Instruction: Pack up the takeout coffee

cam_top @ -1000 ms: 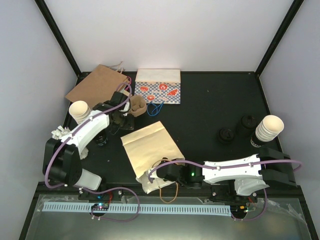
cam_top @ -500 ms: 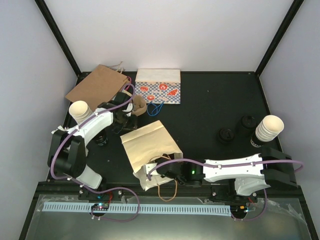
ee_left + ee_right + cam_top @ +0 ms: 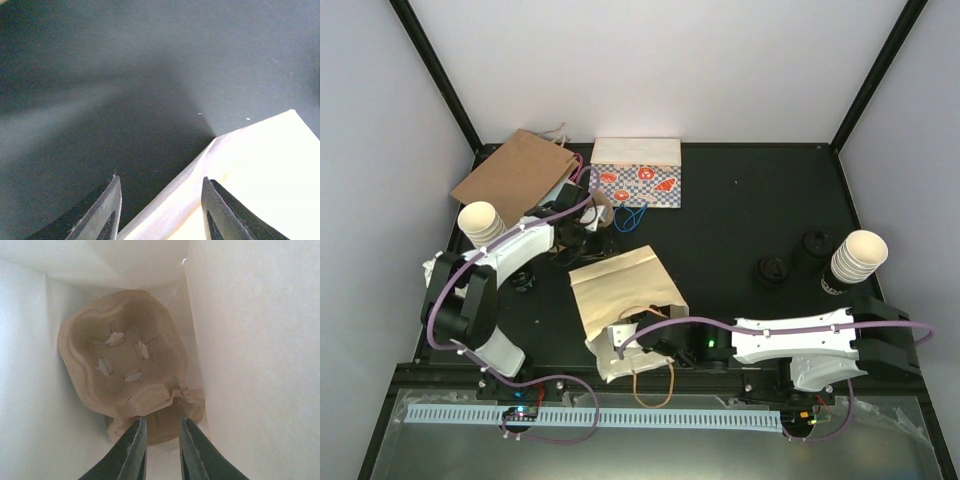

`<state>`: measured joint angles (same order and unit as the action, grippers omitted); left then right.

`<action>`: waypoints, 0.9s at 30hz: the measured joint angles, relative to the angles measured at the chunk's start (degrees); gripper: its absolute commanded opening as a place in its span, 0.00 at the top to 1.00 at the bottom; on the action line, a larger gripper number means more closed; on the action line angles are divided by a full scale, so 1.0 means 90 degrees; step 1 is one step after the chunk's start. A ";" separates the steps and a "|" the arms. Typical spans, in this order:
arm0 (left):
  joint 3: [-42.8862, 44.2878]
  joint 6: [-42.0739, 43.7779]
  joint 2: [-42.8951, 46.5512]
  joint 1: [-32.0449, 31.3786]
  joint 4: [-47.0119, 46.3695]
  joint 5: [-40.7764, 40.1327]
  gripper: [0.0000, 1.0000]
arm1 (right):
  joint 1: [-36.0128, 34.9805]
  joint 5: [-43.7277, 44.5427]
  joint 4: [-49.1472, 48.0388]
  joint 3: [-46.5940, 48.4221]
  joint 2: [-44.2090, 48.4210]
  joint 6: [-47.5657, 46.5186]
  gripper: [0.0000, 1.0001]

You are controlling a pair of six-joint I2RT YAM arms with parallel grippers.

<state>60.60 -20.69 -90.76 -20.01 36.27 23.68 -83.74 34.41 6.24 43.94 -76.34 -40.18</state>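
The cream paper bag (image 3: 620,290) lay flat on the black worktop (image 3: 740,200) with the right gripper (image 3: 162,421) inside its mouth. Just ahead of that gripper, one empty brown cardboard cup carrier (image 3: 122,360) sat in the bag, with nothing pinched between the nearly closed fingers. Beyond the left gripper (image 3: 160,180) one brown paper bag (image 3: 515,172) lay flat, and beyond and to its right lay one checked red-and-blue paper bag; neither showed its contents. The left gripper's fingers stood apart with nothing between them, above bare worktop and a corner of the cream bag. One stack of lidless cream cups (image 3: 480,222) stood left of the left gripper, and a second stack (image 3: 860,255) stood far right of the right gripper. The takeout coffee (image 3: 524,281) seemed to be the small black-lidded cup behind the left gripper, beside its forearm and outside every bag; its cream wall barely showed. Two round black lids (image 3: 770,270) lay well right of the right gripper.
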 measured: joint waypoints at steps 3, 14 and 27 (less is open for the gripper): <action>0.0000 -0.0141 -0.0080 -0.0236 -0.0214 0.0243 0.54 | 0.0000 0.0002 0.0046 0.0000 0.0061 0.0007 0.80; 0.0559 -0.0595 -0.0814 -0.1139 -0.0707 0.0668 0.49 | 0.0027 0.0175 0.0432 -0.0015 0.0602 0.0146 0.80; 0.1137 0.0240 0.1037 -0.1197 -0.0138 -0.0100 0.29 | 0.0073 0.0117 0.0775 -0.0066 0.0656 0.0333 0.81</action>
<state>70.83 -18.52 -81.43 -30.79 35.03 22.79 -83.09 35.46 13.21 43.35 -70.43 -37.19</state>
